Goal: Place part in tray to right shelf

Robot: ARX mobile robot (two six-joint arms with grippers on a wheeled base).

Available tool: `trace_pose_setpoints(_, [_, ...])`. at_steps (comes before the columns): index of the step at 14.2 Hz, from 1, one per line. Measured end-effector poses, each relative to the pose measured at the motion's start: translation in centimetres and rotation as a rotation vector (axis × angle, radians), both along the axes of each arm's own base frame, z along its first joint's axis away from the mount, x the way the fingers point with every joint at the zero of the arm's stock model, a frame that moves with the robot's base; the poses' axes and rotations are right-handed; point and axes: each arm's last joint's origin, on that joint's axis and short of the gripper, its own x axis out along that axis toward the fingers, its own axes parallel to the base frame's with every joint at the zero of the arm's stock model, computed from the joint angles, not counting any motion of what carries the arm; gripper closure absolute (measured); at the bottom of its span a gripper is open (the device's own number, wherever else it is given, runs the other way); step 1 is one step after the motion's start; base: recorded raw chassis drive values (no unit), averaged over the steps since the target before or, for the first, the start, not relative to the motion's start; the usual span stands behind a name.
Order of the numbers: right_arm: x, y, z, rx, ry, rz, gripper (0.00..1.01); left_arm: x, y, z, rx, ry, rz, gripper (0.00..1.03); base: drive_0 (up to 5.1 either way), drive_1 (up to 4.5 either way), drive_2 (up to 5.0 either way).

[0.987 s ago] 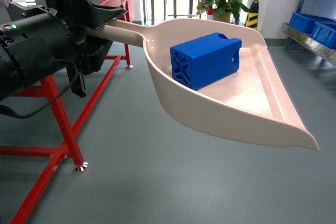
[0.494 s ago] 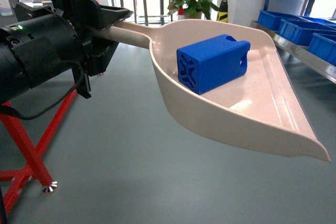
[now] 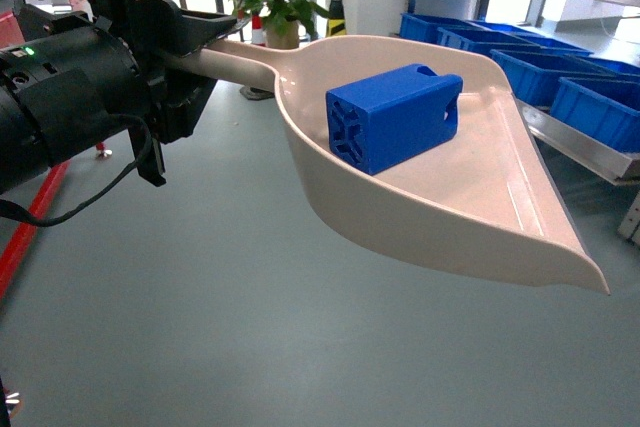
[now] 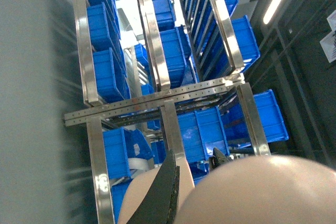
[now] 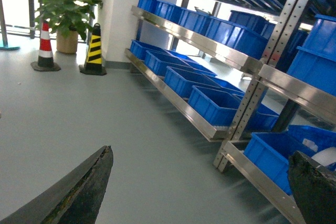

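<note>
- At the far left of the head view, the left gripper [image 3: 195,42], black and bulky, is seen closed around the long handle of the tray [image 3: 480,217].
- In the left wrist view, a dark finger and a second dark tip are pressed against the pale tray [image 4: 262,192], with steel rack rails and blue bins beyond.
- The tray is held out in the air above a grey floor [image 3: 200,327]. Its long axis runs from the handle at upper left to the wide flat lip at lower right.
- The part [image 3: 393,117] is resting inside the tray's bowl, near the handle end and well back from the lip. Its long axis runs left to right, slightly upward; the ribbed cross-patterned end is turned to the left and toward the camera, the notched end to the right.
- Behind the tray on the right, the right shelf [image 3: 580,147] is seen, loaded with blue bins [image 3: 590,107].
- In the right wrist view, the right gripper [image 5: 199,192] is shown with fingers [image 5: 79,190] spread wide and holding nothing.
</note>
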Motion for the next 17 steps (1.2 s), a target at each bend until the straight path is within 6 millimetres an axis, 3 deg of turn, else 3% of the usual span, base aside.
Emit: trace_pose_setpoints(17, [0.0,-0.01,0.0,0.0,0.0,-0.001,0.03,0.01,0.06,-0.01,0.0,0.0,0.002,0.89,-1.6,-1.58,-1.6])
